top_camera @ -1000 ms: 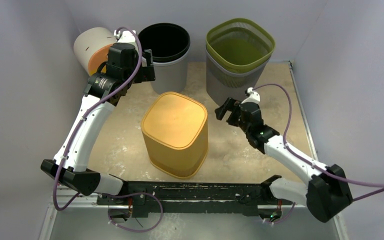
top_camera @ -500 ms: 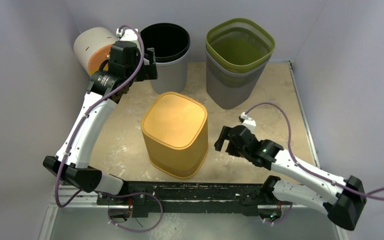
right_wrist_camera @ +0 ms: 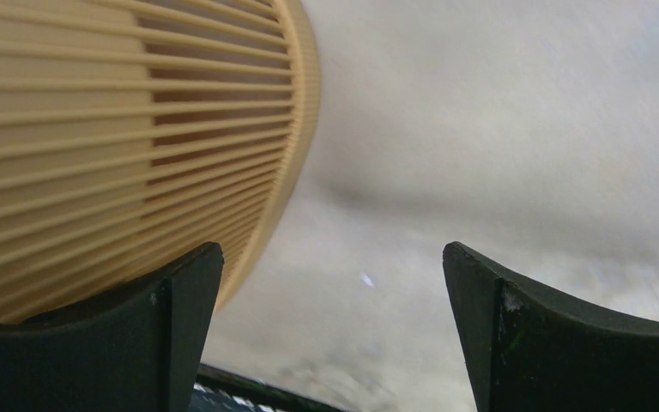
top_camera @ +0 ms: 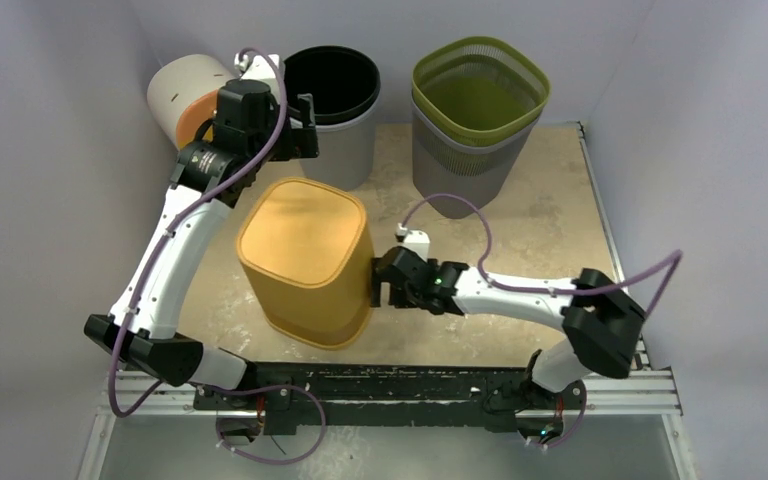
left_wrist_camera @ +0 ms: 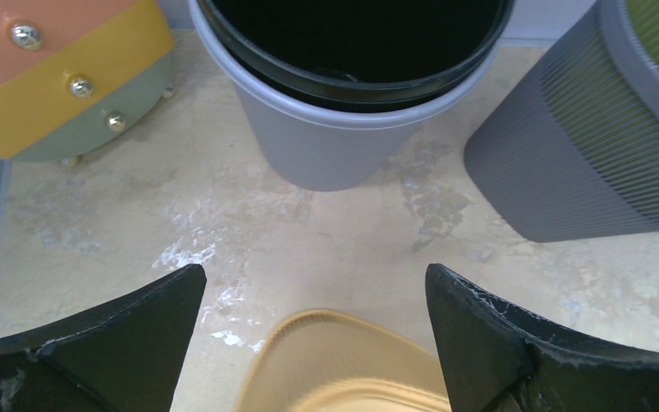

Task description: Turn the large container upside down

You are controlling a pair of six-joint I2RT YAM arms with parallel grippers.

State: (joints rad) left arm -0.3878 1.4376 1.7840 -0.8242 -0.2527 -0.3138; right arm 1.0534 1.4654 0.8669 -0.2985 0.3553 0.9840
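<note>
Far left – a white-and-orange drum lies on its side against the wall, no part of the job. Left gripper – hangs high at the far left beside the grey bin with black liner; in the wrist view its jaws are spread wide with nothing between them, and only the far edge of the task's thing shows below. Large container – yellow, ribbed, left of centre on the table; its flat closed face is uppermost and its long axis is upright, the whole thing shifted towards the left. Right gripper – reaches in low from the right, level with the container's lower right wall; its jaws gape wide and grip nothing. In its wrist view the ribbed wall and rim sit left of the jaw gap, by the left finger, not between the fingers; firm contact cannot be told. Judgement: the right arm is much the nearer, and the turn depends on pushing leftwards against that lower wall. Far right – a green mesh basket nested in a grey ribbed bin, well apart.
</note>
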